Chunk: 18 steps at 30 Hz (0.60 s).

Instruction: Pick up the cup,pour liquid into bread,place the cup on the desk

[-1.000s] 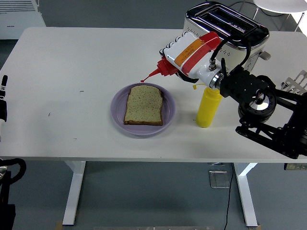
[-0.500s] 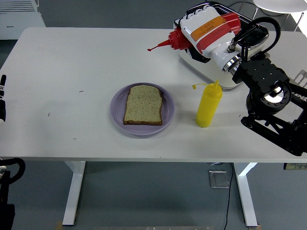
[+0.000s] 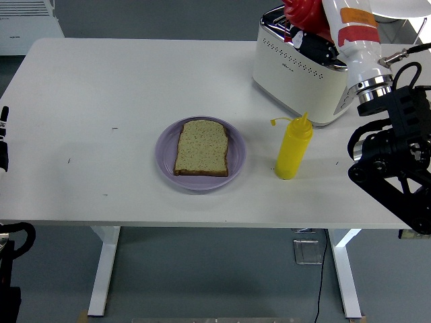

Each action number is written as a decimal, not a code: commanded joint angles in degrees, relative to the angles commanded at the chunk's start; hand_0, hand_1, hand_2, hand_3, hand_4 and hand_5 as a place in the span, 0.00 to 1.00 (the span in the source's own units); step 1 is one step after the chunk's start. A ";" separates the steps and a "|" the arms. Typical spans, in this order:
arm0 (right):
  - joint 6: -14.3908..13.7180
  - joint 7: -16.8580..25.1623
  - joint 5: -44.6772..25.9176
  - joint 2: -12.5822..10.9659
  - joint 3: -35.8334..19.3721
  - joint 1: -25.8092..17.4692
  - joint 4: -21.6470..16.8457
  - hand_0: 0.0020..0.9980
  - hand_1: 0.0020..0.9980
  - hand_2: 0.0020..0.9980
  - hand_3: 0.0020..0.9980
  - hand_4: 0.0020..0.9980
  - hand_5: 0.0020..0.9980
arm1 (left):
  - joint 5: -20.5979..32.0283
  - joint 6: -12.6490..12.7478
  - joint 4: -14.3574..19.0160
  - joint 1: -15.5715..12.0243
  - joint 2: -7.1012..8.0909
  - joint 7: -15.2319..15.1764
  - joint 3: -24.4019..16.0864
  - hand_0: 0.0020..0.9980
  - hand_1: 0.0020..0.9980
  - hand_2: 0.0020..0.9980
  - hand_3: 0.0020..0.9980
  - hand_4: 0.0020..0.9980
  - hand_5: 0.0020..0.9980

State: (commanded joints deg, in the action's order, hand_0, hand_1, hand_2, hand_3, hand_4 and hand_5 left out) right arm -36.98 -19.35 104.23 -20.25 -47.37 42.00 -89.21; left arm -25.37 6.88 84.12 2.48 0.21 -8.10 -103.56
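A slice of brown bread (image 3: 202,147) lies flat on a lilac plate (image 3: 166,165) in the middle of the white table (image 3: 101,87). My right hand (image 3: 316,30), white with an orange band, is raised high at the picture's top right, above the toaster. It is shut on a red squeeze bottle (image 3: 303,12); only the bottle's lower red part shows, the rest is cut off by the top edge. No cup is visible. The bottle is far up and to the right of the bread. My left arm (image 3: 3,145) rests at the left edge.
A yellow squeeze bottle (image 3: 293,148) stands upright just right of the plate. A cream and chrome toaster (image 3: 296,74) sits at the back right, under my raised hand. My black right forearm (image 3: 390,161) fills the right edge.
My right hand has swung the red bottle up and to the right, from its tilted position with the nozzle over the bread to high above the toaster. The bread and plate have not moved.
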 joint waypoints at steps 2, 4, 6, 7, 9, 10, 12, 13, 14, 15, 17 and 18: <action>0.00 1.03 -4.84 0.36 -2.70 -1.25 -0.04 0.28 0.34 0.42 0.49 0.35 0.02 | 0.00 0.00 0.01 0.04 0.00 0.00 -0.04 0.81 0.74 0.73 0.72 0.49 1.00; 0.00 2.11 -9.31 0.60 -5.12 -2.48 0.10 0.28 0.34 0.42 0.49 0.35 0.02 | -0.01 0.00 0.02 0.07 0.02 0.02 0.01 0.81 0.74 0.73 0.72 0.49 1.00; 0.00 2.82 -14.15 0.76 -6.66 -3.44 0.23 0.28 0.34 0.42 0.49 0.36 0.03 | 0.00 0.01 0.01 0.06 0.01 0.02 0.03 0.81 0.74 0.73 0.72 0.49 1.00; 0.00 3.64 -16.76 0.83 -7.72 -4.35 0.34 0.28 0.34 0.42 0.49 0.36 0.03 | 0.01 0.03 -0.01 0.03 -0.02 0.01 0.02 0.81 0.74 0.73 0.72 0.49 1.00; 0.00 4.85 -21.60 0.79 -8.80 -5.49 0.45 0.28 0.34 0.42 0.49 0.36 0.03 | 0.02 0.04 -0.01 0.04 -0.02 0.01 0.03 0.81 0.74 0.73 0.72 0.49 1.00; 0.00 5.84 -23.84 0.68 -9.36 -6.33 0.53 0.28 0.34 0.42 0.49 0.36 0.03 | 0.00 0.03 0.00 0.05 -0.02 0.01 0.03 0.81 0.74 0.73 0.72 0.49 1.00; 0.00 7.55 -28.68 0.51 -10.14 -7.72 0.73 0.28 0.34 0.42 0.49 0.34 0.04 | -0.01 0.05 -0.01 0.04 -0.01 0.02 0.02 0.81 0.74 0.73 0.72 0.49 1.00; 0.00 8.41 -31.28 0.39 -10.42 -8.33 0.83 0.28 0.34 0.42 0.49 0.34 0.04 | -0.01 0.06 -0.01 0.04 -0.02 0.02 0.02 0.81 0.74 0.73 0.72 0.49 1.00; 0.00 10.27 -33.89 0.22 -10.74 -9.24 0.98 0.28 0.34 0.42 0.49 0.34 0.04 | -0.01 0.06 -0.01 0.05 -0.04 0.02 0.03 0.81 0.74 0.73 0.72 0.49 1.00; 0.00 11.90 -36.12 0.06 -11.18 -10.15 1.23 0.28 0.34 0.42 0.49 0.34 0.04 | -0.01 0.07 -0.01 0.06 -0.04 0.02 0.04 0.81 0.74 0.73 0.72 0.49 1.00; 0.00 15.80 -40.79 -0.14 -12.08 -11.80 1.72 0.28 0.34 0.42 0.49 0.34 0.04 | -0.01 0.08 -0.03 0.07 -0.05 0.03 0.08 0.81 0.74 0.73 0.72 0.49 1.00; 0.00 17.90 -42.97 -0.19 -12.41 -12.46 1.90 0.27 0.34 0.42 0.49 0.33 0.05 | -0.01 0.08 -0.03 0.07 -0.05 0.03 0.10 0.81 0.74 0.73 0.72 0.49 1.00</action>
State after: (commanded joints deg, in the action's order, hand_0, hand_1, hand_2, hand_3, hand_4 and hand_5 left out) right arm -36.98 -1.45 61.25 -20.44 -59.78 29.54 -87.31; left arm -25.38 6.96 84.09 2.55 0.16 -8.07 -103.46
